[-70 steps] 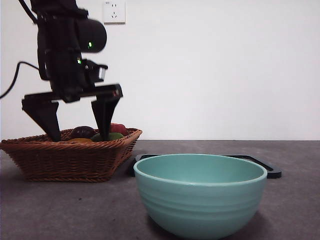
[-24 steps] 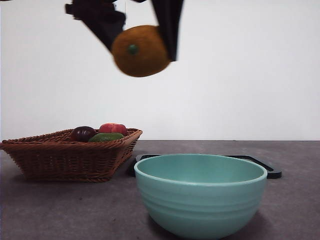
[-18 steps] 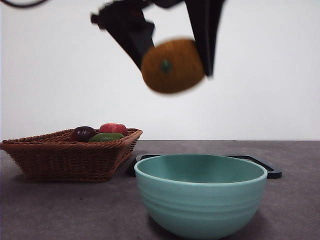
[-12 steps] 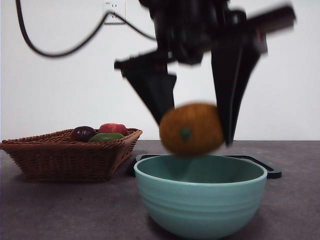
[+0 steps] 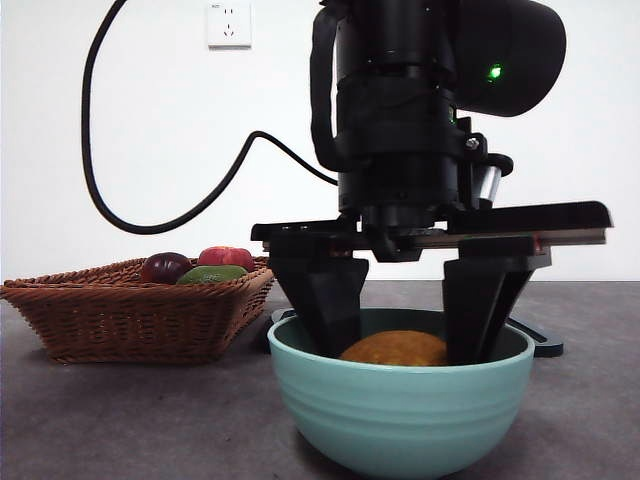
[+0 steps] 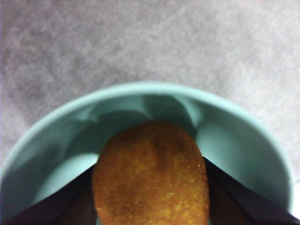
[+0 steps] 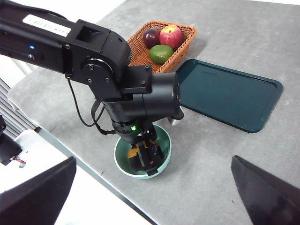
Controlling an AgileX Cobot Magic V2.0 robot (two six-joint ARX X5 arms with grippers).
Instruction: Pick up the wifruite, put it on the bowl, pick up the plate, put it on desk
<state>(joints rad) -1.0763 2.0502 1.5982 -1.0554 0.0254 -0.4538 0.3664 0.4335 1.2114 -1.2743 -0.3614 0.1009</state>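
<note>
The orange-brown wifruite [image 5: 395,348] sits low inside the mint-green bowl [image 5: 400,425], only its top showing over the rim. My left gripper [image 5: 403,345] reaches straight down into the bowl, shut on the wifruite [image 6: 152,173], a black jaw pressed to each side. The bowl's inner wall [image 6: 234,136] curves around them. From high above, the right wrist view shows the left arm over the bowl [image 7: 165,154]. My right gripper [image 7: 152,201] hangs open, far above the desk [image 7: 211,164]. The plate [image 7: 225,93], a flat dark green rectangular tray, lies behind the bowl.
A brown wicker basket [image 5: 130,315] at the left holds a red fruit [image 5: 225,256], a green fruit [image 5: 213,273] and a dark one. The left arm's cable [image 5: 150,220] loops above the basket. The plate's edge [image 5: 545,346] shows behind the bowl. The desk's edge [image 7: 93,173] runs close to the bowl.
The left gripper lifted the wifruite out of the basket, carried it right and lowered it into the bowl. Bowl, basket and tray have stayed put.
</note>
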